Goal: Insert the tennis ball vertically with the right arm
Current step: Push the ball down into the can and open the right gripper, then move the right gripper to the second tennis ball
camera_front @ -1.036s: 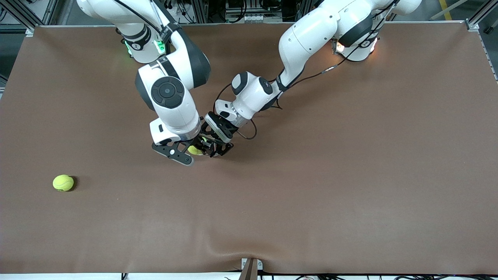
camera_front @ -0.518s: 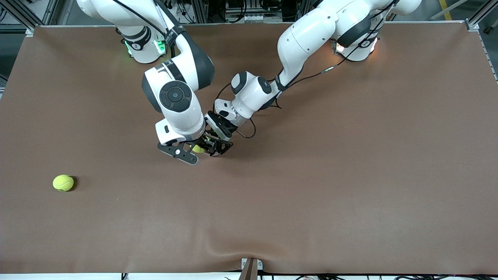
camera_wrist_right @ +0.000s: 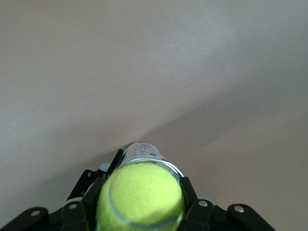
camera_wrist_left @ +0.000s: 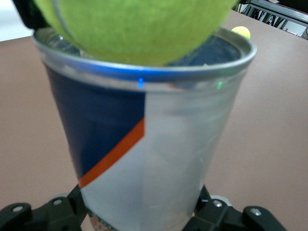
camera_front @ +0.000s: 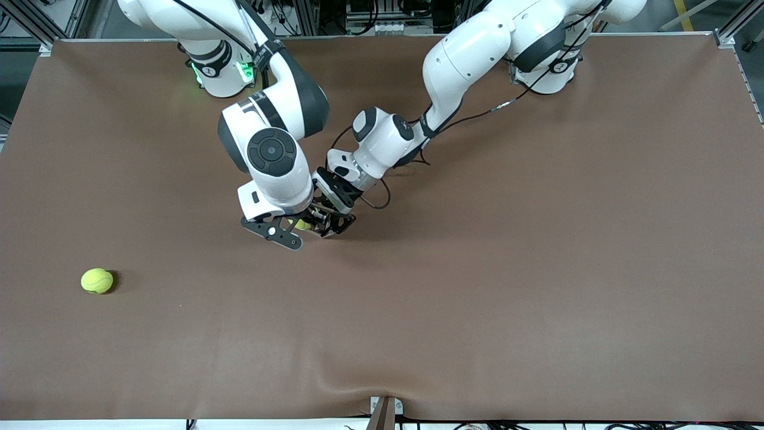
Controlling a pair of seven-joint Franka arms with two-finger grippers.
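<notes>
A brown worktop [camera_front: 537, 286] is carrying everything here, and both arms are reaching in to meet over its middle. The right arm [camera_front: 271, 143] is coming down from its base with its wrist pointing downward, and the left arm [camera_front: 441, 77] is slanting in to the same spot.

The left tool [camera_wrist_left: 139, 219] is clamping the lower body of a tennis ball can [camera_wrist_left: 144, 144], a clear tube with a dark blue and orange label and a silver rim, and is holding it upright with the mouth open upward. In the front view only black tool parts and a bit of yellow-green ball are showing there, the can itself being hidden under the two wrists.

The right tool [camera_wrist_right: 139, 211] is sitting directly above the can's mouth, its fingers [camera_wrist_right: 77, 214] closed on either side of a yellow-green tennis ball [camera_wrist_right: 140, 195]. The ball's underside is lying at the rim (the left wrist view shows it filling the opening), most of it above the rim.

A second tennis ball [camera_front: 96, 280] is lying loose on the worktop, well apart from both tools, toward the right arm's end and nearer the front camera than they are.
</notes>
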